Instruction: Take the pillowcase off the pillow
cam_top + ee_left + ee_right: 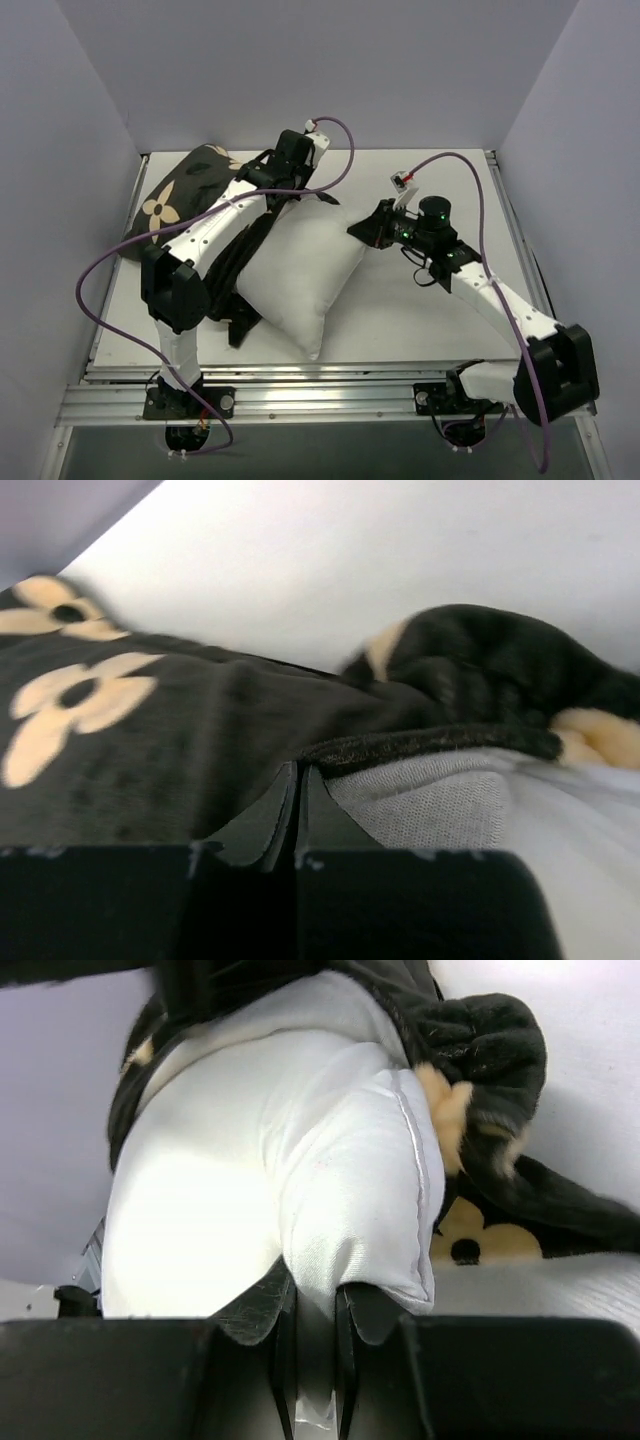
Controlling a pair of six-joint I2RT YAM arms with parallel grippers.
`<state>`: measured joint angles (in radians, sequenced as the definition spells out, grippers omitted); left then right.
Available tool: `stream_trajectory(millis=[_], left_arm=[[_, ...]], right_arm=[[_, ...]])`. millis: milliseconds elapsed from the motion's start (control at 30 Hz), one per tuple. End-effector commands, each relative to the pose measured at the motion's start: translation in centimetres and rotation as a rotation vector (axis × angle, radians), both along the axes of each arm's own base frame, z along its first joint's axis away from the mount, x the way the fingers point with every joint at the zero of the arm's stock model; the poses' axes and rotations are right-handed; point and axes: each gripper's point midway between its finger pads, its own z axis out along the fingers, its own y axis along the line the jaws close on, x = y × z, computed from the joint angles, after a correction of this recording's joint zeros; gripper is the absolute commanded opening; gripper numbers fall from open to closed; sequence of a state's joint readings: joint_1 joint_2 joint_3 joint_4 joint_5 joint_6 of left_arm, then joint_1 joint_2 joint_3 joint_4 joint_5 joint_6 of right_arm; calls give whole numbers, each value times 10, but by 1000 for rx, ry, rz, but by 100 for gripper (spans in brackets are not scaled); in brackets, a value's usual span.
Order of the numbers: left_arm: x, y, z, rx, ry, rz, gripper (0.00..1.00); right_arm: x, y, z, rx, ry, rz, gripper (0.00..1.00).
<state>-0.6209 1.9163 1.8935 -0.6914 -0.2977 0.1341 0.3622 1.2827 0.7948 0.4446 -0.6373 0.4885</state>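
While the right hand (310,1295) pinches the pillow (250,1160), the left hand (298,772) grips the pillowcase's edge.

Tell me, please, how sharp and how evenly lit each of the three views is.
Top external: sharp and evenly lit, with no glare on the pillow. Left wrist: soft throughout, with the pillowcase blurred and its tan flowers smeared. Right wrist: the pillow's seam is crisp, but its lower left side is blown out to plain white.

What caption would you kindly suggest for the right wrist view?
Right gripper, jaws pinching the white pillow's fold, black flowered pillowcase bunched beyond.
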Motion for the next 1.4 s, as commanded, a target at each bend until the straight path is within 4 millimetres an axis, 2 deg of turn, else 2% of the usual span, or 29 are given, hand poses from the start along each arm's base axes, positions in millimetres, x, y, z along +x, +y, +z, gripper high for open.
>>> stream_trajectory(millis=[0, 100, 133, 167, 233, 300, 333, 367, 400, 500, 567, 633, 667, 700, 733, 767, 833, 900, 1000, 1033, 1100, 1133, 1167, 1200, 1233, 1267, 1300, 1333, 1367], left_arm=[[42, 54, 26, 49, -122, 213, 2], [56, 76, 37, 102, -172, 279, 2], [59, 82, 38, 114, -177, 291, 2], [62, 87, 39, 131, -186, 309, 2], [65, 95, 36, 157, -191, 335, 2], [69, 106, 28, 202, -185, 364, 2], [71, 110, 25, 220, -185, 380, 2], [75, 113, 19, 243, -180, 388, 2], [77, 117, 18, 256, -185, 404, 2], [84, 110, 10, 238, -180, 399, 2], [84, 97, 7, 160, -164, 384, 2], [78, 64, 9, 42, -138, 292, 6], [75, 49, 27, -38, -175, 266, 11], [71, 37, 31, -76, -181, 233, 20], [65, 16, 32, -124, -184, 179, 41], [58, 8, 44, -169, -197, 160, 49], [49, -8, 54, -227, -200, 122, 67], [41, -14, 70, -307, -201, 115, 74], [24, -17, 92, -397, -202, 93, 90], [19, -16, 99, -424, -210, 89, 94], [-3, -12, 112, -477, -206, 79, 97], [-12, -10, 116, -492, -202, 78, 97], [-29, -5, 134, -538, -219, 80, 95], [-38, 0, 115, -528, -180, 96, 95], [-54, 9, 131, -567, -198, 98, 95], [-65, 14, 127, -594, -177, 118, 95], [-75, 21, 97, -569, -126, 148, 95], [-92, 31, 104, -600, -134, 153, 95], [-102, 36, 97, -618, -115, 172, 95]], right_arm=[[-27, -13, 81, 21, -191, 12, 0], [-49, -24, 105, 26, -225, -5, 0], [-54, -28, 106, 21, -213, -14, 0], [-64, -33, 119, 29, -247, -23, 0], [-71, -44, 126, 1, -242, -63, 0], [-81, -54, 141, -14, -294, -92, 0], [-84, -60, 136, -39, -265, -117, 0], [-89, -65, 148, -44, -301, -125, 0], [-90, -68, 149, -53, -300, -137, 0], [-92, -75, 147, -72, -293, -172, 0], [-84, -80, 134, -95, -266, -209, 0], [-73, -85, 106, -130, -199, -261, 0], [-61, -92, 90, -158, -162, -324, 0], [-56, -97, 65, -184, -109, -356, 0], [-50, -101, 54, -197, -89, -390, 0], [-42, -105, 36, -225, -43, -424, 0], [-32, -116, 7, -264, 25, -502, 0], [-23, -121, -16, -296, 88, -536, 0], [-16, -123, -36, -335, 156, -554, 16], [-15, -123, -34, -344, 162, -556, 34], [-14, -125, -31, -367, 155, -561, 52], [-14, -130, -28, -386, 150, -579, 67], [-13, -131, -14, -390, 113, -584, 72], [-14, -131, -8, -398, 98, -579, 75], [-15, -142, -4, -432, 91, -624, 81], [-15, -142, 8, -432, 67, -626, 83], [-16, -143, 13, -454, 48, -620, 85], [-20, -146, 17, -469, 44, -619, 87], [-22, -146, 21, -477, 32, -615, 88]])
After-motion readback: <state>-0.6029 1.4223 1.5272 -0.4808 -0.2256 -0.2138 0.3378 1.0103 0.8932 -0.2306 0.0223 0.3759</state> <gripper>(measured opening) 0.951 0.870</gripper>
